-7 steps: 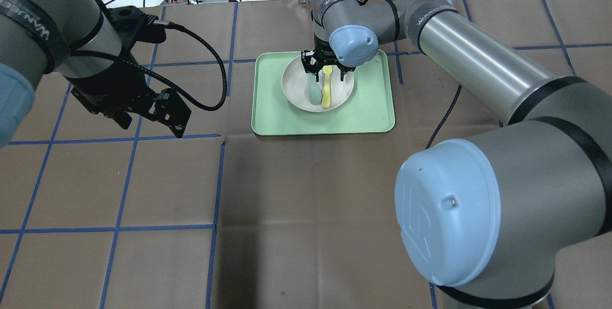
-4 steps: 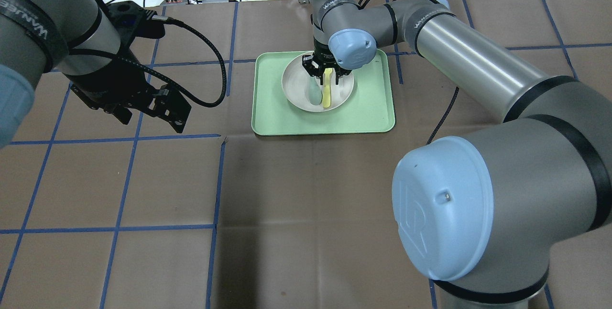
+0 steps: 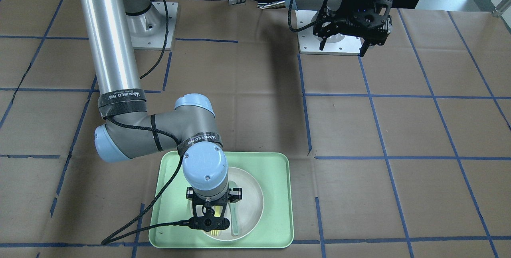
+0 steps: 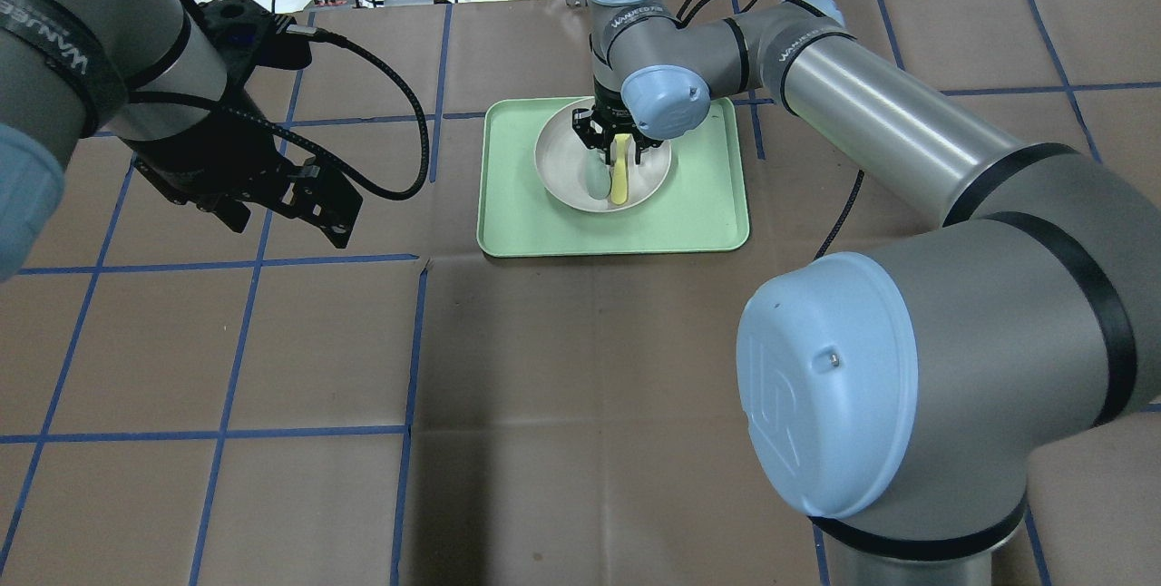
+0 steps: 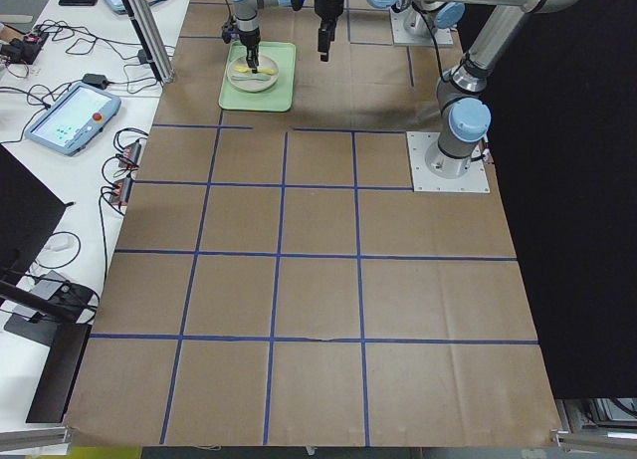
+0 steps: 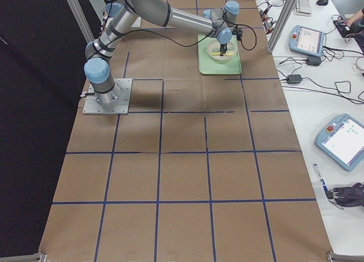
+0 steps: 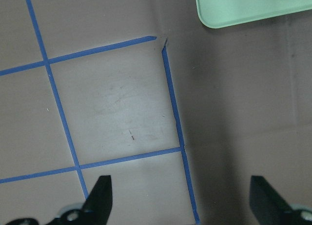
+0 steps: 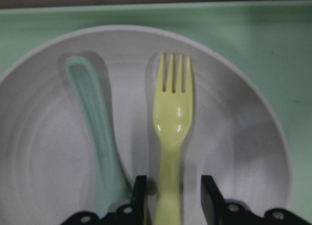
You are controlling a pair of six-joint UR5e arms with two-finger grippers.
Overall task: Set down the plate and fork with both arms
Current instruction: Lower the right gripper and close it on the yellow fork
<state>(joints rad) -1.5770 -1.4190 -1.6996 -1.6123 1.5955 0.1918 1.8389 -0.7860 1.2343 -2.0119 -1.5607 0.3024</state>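
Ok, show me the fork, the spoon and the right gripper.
fork (image 8: 171, 122): right wrist view, on the neck just below the tines.
spoon (image 8: 100, 132): right wrist view, partway along its handle.
right gripper (image 8: 173, 186): right wrist view, midway between its fingertips, over the fork's handle.

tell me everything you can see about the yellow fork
The fork is slim, pale yellow and glossy, plastic by the look, with four tines. It lies flat in the off-white plate, alongside a grey-green spoon. Its handle runs between the fingers of the right end effector, which is open, with a gap showing on each side, so nothing grips the fork.
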